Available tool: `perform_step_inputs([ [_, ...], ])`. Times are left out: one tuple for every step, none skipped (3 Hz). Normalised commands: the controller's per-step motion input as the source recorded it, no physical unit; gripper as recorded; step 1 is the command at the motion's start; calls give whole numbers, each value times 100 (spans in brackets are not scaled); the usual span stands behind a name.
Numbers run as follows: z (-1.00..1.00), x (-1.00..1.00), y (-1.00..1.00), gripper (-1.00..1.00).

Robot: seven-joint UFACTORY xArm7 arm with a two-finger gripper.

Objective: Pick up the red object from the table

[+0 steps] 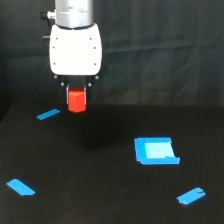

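the small bright red-orange faceted block sits directly between the jaws of the white-bodied gripper, which are closed narrowly on its sides, and appears lifted clear above the matte black table.
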Motion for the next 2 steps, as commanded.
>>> perform_step_inputs([
  [0, 3, -6, -100],
  [14, 8, -4, -100],
])
